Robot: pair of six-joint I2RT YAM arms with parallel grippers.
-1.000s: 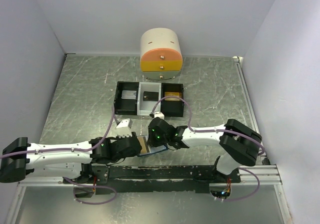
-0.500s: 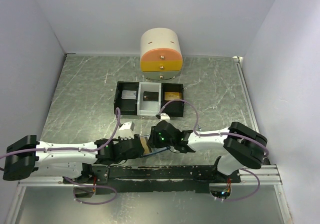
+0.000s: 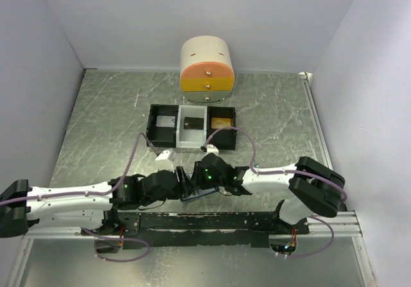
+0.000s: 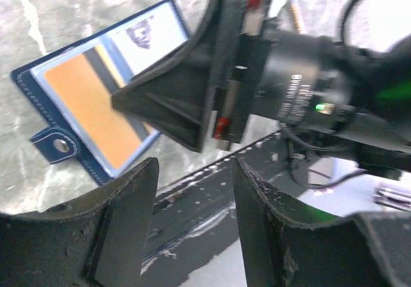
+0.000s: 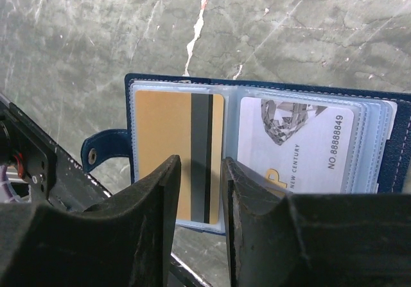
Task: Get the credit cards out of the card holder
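Hidden: from the top view the card holder is almost wholly covered by the two grippers, and only a thin dark blue edge shows beneath them.
Cut off: in the right wrist view the fingers cover the near part of both open pages. The right page has several clear sleeves stacked, and whether more cards sit behind the front one cannot be told.
Cards counted: two. A tan-gold card with a black stripe sits in the left pocket and a white printed card in the right pocket. Both are inside their sleeves.
Holders counted: one. It lies open and flat with its clasp tab sticking out to the left.
Place: on the table at the near middle, just beyond the black rail. The three-part tray and the drawer unit stand farther back.
Right arm: reaches leftward and low. The right gripper points down over the gold card's stripe, its jaws a narrow gap apart with nothing between them.
Left arm: stretched rightward along the near edge. The left gripper faces the holder from beside it, its jaws well parted and holding nothing.
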